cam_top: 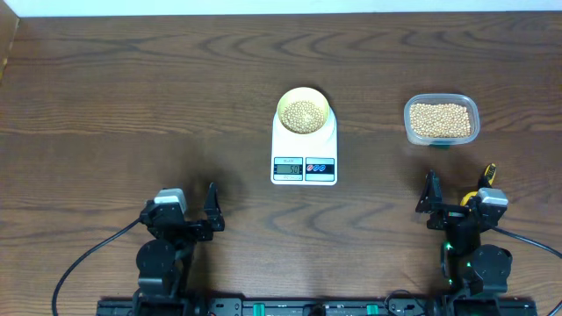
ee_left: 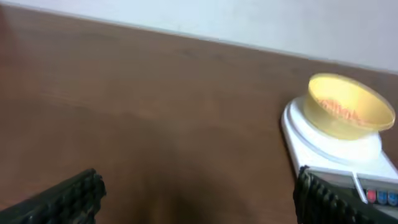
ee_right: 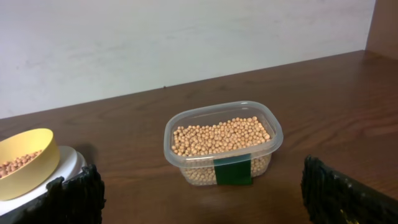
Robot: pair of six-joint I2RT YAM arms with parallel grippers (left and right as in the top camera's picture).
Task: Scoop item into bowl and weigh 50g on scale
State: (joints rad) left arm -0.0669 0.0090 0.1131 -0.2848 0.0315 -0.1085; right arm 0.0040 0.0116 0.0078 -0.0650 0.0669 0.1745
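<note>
Left gripper (cam_top: pixel 190 216) and right gripper (cam_top: pixel 457 207) both sit wide open, holding nothing, low in the overhead view, with the bowl (cam_top: pixel 283 104) of beans (cam_top: pixel 304 116) on the scale (cam_top: pixel 303 146) beyond them, the left wrist view catching that bowl on the scale ahead-right, the right wrist view facing the bean-filled clear tub (ee_right: pixel 219 107).

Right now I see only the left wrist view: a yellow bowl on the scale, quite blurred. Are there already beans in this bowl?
Observer: Yes. From overhead, beans cover the bottom of the bowl, which sits at the far end of the scale.
Operator: Where is the supply?
Observer: In a clear tub, right of the scale and apart from it, ahead of the right arm.
Operator: Does that arm hold something?
Observer: No. The right gripper has its jaws wide open, with nothing between them.
</note>
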